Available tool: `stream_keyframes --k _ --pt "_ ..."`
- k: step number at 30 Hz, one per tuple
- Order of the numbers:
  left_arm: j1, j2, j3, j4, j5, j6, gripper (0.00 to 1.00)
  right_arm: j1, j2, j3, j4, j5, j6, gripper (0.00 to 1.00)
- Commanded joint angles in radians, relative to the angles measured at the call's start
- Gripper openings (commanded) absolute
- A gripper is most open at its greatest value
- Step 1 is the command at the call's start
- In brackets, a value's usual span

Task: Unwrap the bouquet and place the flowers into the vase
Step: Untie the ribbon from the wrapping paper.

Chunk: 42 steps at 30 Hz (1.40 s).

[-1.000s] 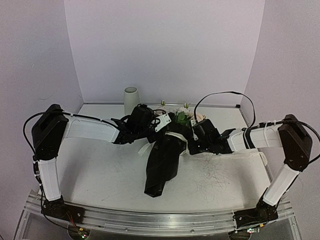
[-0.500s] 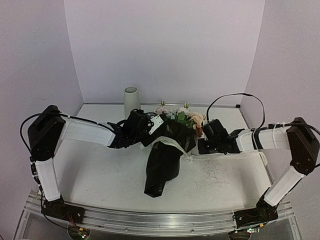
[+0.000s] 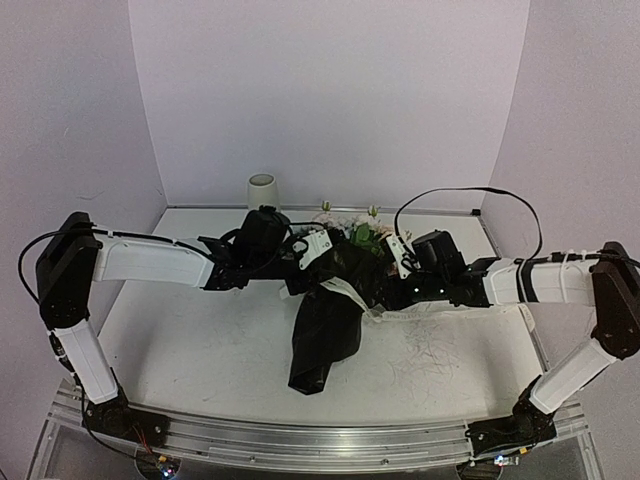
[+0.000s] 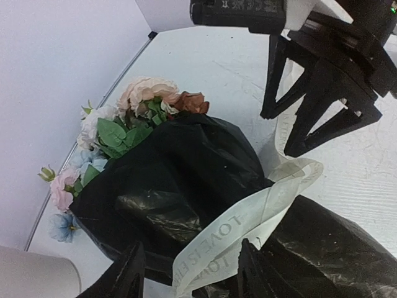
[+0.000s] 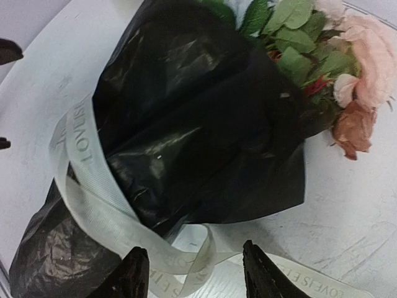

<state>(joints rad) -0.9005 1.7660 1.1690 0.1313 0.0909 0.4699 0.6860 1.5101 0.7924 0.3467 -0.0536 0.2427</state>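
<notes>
The bouquet (image 3: 325, 330) lies across the middle of the table in its black paper cone, narrow end toward me. The flowers (image 3: 352, 228), pink, peach, white and blue with green leaves (image 4: 118, 133), stick out of its far end (image 5: 363, 56). A cream ribbon (image 4: 248, 217) still loops loosely round the wrap (image 5: 87, 192). My left gripper (image 4: 189, 273) stands open at the cone's left side, and the ribbon runs between its fingers. On the right side my right gripper (image 5: 195, 276) is open over a slack ribbon loop. The white vase (image 3: 262, 189) stands upright at the back left, partly behind the left arm.
A loose tail of ribbon (image 3: 450, 308) trails over the white table (image 3: 180, 340) to the right of the bouquet. Lilac walls close the table at the back and both sides. The right gripper's black fingers (image 4: 322, 93) show opposite in the left wrist view.
The right gripper has opened and let the ribbon go slack. The left gripper opened a little and its wrist drew back leftward. The right gripper now partly covers the peach rose.
</notes>
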Motion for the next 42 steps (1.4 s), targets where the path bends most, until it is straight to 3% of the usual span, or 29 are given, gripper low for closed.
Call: stream_keyframes --k 1,5,8,14,22,27,32,35,37,42 --pt "-0.005 -0.008 0.023 -0.04 0.138 0.1 0.44 0.004 -0.01 -0.016 0.023 -0.169 -0.06 0.45" --pt "-0.005 0.01 0.052 -0.105 0.209 0.154 0.4 0.006 -0.005 -0.026 0.023 -0.209 -0.063 0.35" --pt "-0.006 0.016 0.062 -0.152 0.242 0.198 0.39 0.008 -0.01 -0.039 0.023 -0.239 -0.065 0.33" --pt "-0.019 0.029 0.062 -0.187 0.191 0.277 0.45 0.021 0.004 -0.059 0.021 -0.219 -0.046 0.44" --pt "-0.045 0.074 0.094 -0.191 0.026 0.332 0.49 0.032 0.05 -0.04 0.014 -0.153 -0.045 0.46" --pt "-0.049 0.087 0.11 -0.19 0.001 0.338 0.49 0.039 0.084 -0.019 0.002 -0.128 -0.046 0.45" --pt "-0.049 0.103 0.133 -0.188 -0.018 0.337 0.46 0.043 0.093 -0.012 -0.002 -0.117 -0.048 0.32" --pt "-0.051 0.115 0.144 -0.184 -0.012 0.347 0.46 0.043 0.093 -0.005 -0.01 -0.119 -0.043 0.09" --pt "-0.05 0.128 0.154 -0.182 -0.01 0.352 0.42 0.043 0.091 -0.001 -0.013 -0.123 -0.042 0.01" --pt "-0.053 0.151 0.177 -0.183 -0.016 0.356 0.29 0.043 0.081 0.003 -0.017 -0.119 -0.038 0.0"
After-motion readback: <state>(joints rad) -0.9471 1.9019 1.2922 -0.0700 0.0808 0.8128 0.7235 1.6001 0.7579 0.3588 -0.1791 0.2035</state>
